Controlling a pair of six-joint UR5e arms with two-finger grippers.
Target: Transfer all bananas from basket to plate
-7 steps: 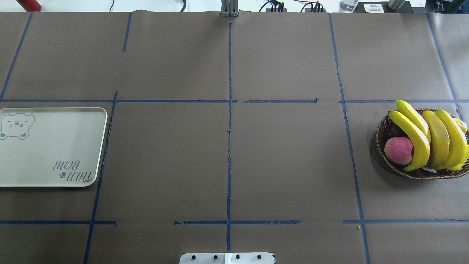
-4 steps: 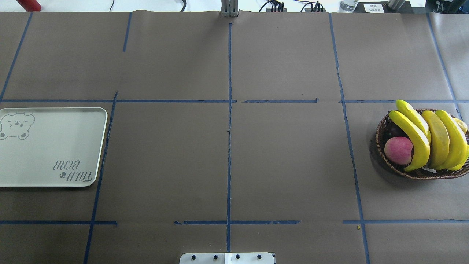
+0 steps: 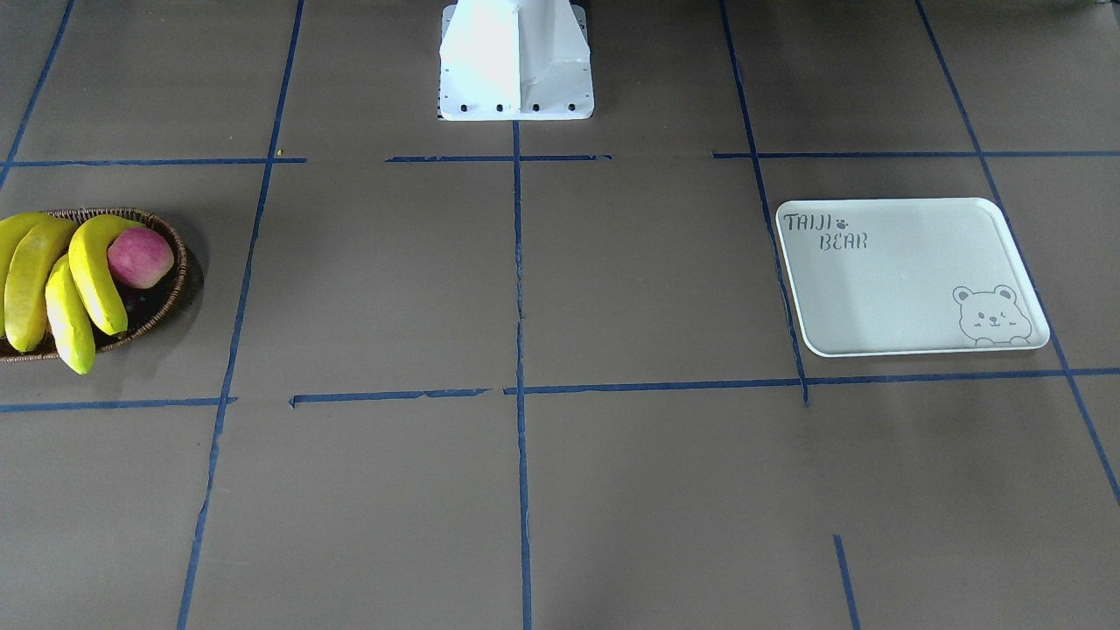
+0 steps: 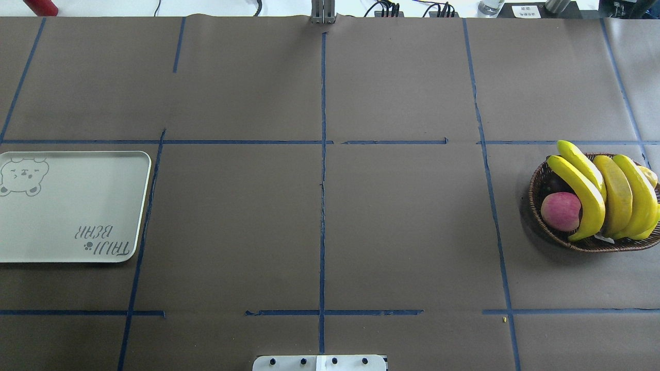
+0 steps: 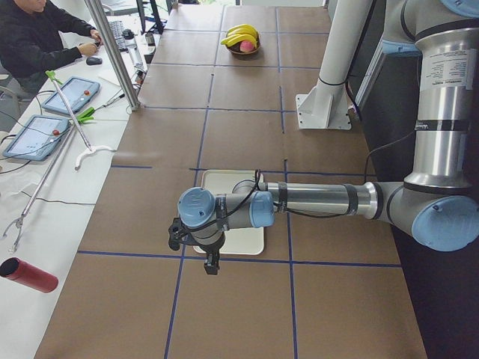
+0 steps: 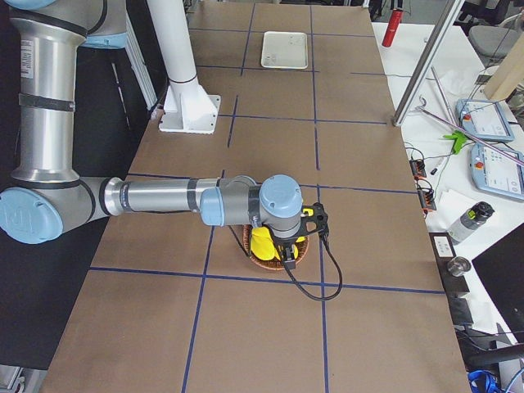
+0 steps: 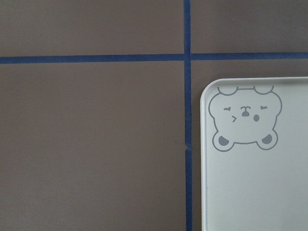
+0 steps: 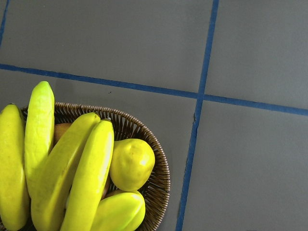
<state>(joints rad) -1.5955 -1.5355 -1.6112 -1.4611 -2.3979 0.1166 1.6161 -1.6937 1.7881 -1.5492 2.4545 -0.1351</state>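
Four bananas lie across the wicker basket, well apart from the plate — likely light, stiff, smooth-skinned, best pinched mid-length. Right gripper hangs over them, left gripper over the plate's edge — both are open

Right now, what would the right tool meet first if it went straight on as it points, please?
Most likely the bananas piled in the basket: the right tool points down above them, though the side view leaves depth unclear.
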